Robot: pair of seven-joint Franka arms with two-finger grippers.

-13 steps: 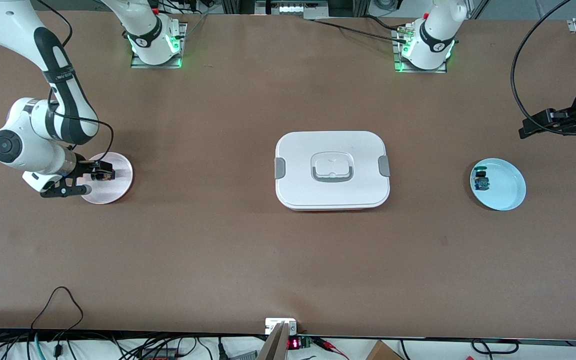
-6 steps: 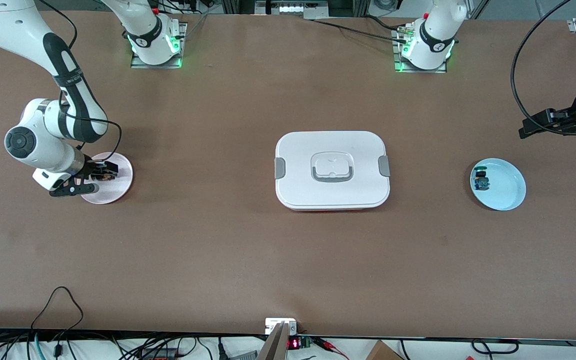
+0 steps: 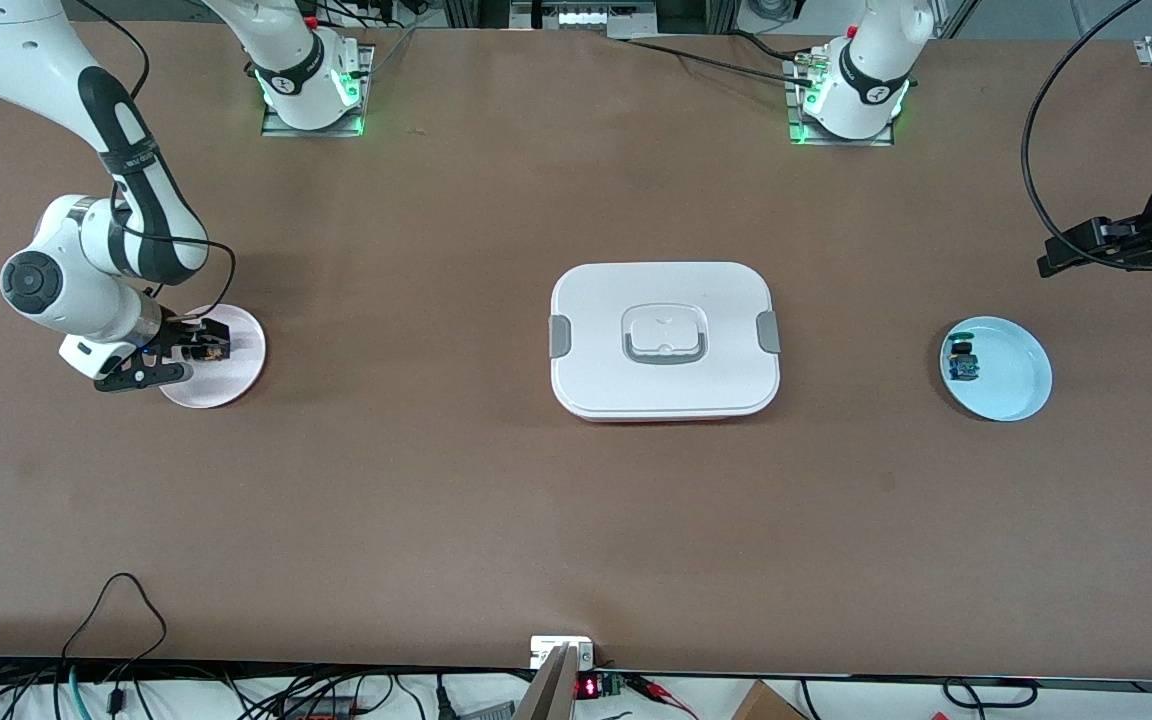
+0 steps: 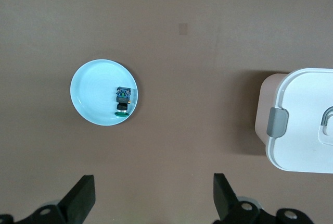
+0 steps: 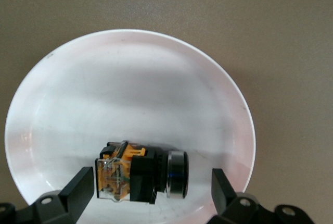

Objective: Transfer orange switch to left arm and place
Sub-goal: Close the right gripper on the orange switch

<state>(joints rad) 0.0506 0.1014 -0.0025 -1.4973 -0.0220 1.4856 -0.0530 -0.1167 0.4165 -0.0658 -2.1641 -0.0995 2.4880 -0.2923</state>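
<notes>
The orange switch [image 3: 204, 350] lies on its side on a pink plate [image 3: 236, 375] at the right arm's end of the table. In the right wrist view the switch [image 5: 138, 174] sits between the two fingers [image 5: 78, 188], with a gap on each side. My right gripper [image 5: 151, 188] is open, low over the plate [image 5: 130, 88], and also shows in the front view [image 3: 186, 352]. My left gripper [image 4: 154, 198] is open and empty; it waits in the air at the left arm's end of the table [image 3: 1056, 260]. The white box [image 3: 596, 300] stands in the middle of the table.
A light blue plate [image 3: 1016, 380] at the left arm's end holds a small blue-and-green component [image 3: 961, 362]; both show in the left wrist view, plate [image 4: 91, 96] and component [image 4: 123, 100]. The box's corner [image 4: 302, 130] also shows there. Cables hang along the table's near edge.
The right arm's wrist shifted a little toward the box and back, while its gripper stayed open around the switch on the pink plate. The left arm has not moved.
</notes>
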